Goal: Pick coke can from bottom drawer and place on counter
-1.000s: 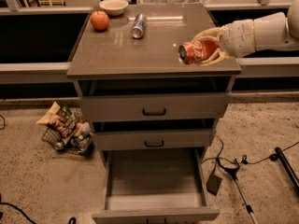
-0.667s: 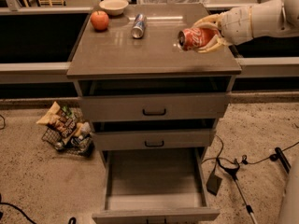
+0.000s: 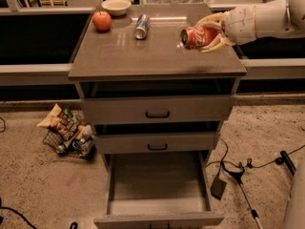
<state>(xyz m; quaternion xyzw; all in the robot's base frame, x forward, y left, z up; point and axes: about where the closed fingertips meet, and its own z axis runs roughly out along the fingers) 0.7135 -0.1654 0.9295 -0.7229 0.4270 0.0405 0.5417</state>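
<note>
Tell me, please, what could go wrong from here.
The gripper, over the right side of the counter, holds the coke can lying sideways; if it is released like that, it may roll off an edge. The bottom drawer stands open below the front, so a can falling there might land inside.

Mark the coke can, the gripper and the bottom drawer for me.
coke can point(image 3: 193, 36), camera view, on its red side.
gripper point(image 3: 204, 35), camera view, midway between its fingertips, shut on the can over the counter point(image 3: 143, 56).
bottom drawer point(image 3: 157, 182), camera view, on its bare grey floor.
</note>
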